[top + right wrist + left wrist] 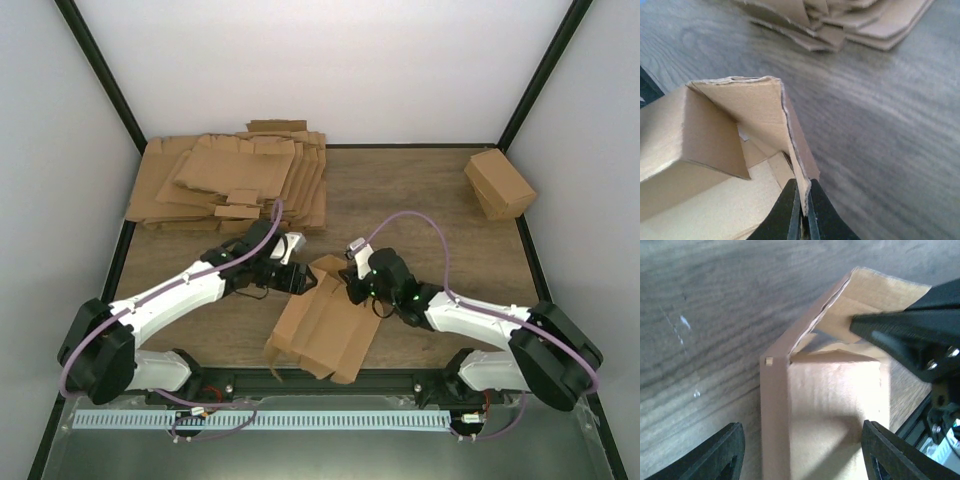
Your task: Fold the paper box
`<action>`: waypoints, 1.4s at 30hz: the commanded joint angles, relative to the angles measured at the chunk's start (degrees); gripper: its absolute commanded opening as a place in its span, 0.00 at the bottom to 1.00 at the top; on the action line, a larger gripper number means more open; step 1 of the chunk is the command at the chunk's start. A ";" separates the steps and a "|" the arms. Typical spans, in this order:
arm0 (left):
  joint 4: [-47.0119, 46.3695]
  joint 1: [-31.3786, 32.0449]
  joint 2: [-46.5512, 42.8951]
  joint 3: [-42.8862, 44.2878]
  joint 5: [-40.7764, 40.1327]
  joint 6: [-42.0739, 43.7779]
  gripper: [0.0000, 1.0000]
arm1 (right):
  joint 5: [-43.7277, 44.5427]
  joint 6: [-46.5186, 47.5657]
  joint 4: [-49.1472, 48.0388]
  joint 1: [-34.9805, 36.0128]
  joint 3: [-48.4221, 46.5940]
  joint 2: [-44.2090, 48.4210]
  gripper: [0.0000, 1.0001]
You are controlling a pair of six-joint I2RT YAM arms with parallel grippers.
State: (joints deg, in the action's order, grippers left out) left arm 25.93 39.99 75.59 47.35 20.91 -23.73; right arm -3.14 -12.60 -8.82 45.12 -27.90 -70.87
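The paper box [322, 325] lies on the table [430, 210] between the two arms, its long axis running from the grippers back toward their bases. It is plain brown and half-formed, with creased panels partly raised and flaps loose. The left gripper [802, 455] is spread and straddles one end of the box. The right gripper [803, 207], pressed together, pinches the edge of a raised flap [755, 107] and is the closer one to that fold.

No writing, label or number is legible anywhere, the plain paper box [325, 330] included.
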 commanded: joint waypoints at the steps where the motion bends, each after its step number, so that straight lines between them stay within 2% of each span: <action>1: 2.55 -0.45 0.73 4.00 -2.43 1.87 0.66 | 0.67 3.81 -10.31 0.14 -4.30 -2.26 0.01; 7: 2.93 -1.11 1.99 3.83 -4.55 1.57 0.66 | 0.23 3.22 -7.47 1.52 -9.49 -4.63 0.01; 12: 0.53 -1.40 0.59 1.34 -5.55 -0.88 0.65 | 2.77 -1.99 -3.56 4.30 -10.69 -5.45 0.01; 22: -4.82 -1.40 0.83 -3.82 -2.00 -3.14 0.63 | 12.85 -9.43 -10.57 8.57 -2.79 -7.85 0.01; 28: -3.98 -1.32 1.96 -3.85 -1.22 -2.19 0.63 | 14.52 -4.15 -12.33 8.79 -2.07 -8.86 0.01; 34: -2.71 -1.26 2.69 -3.70 -1.52 -0.81 0.63 | 13.74 8.18 -11.14 8.77 -0.98 -6.07 0.04; 42: -2.08 -1.23 3.76 -2.91 -2.05 -0.27 0.61 | 12.68 14.82 -8.46 8.76 -1.61 -5.50 0.07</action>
State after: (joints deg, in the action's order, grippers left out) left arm 21.93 38.63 78.61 44.38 19.20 -25.21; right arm 9.30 -3.27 -16.71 53.41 -28.58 -77.82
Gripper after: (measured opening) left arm 0.615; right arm 0.070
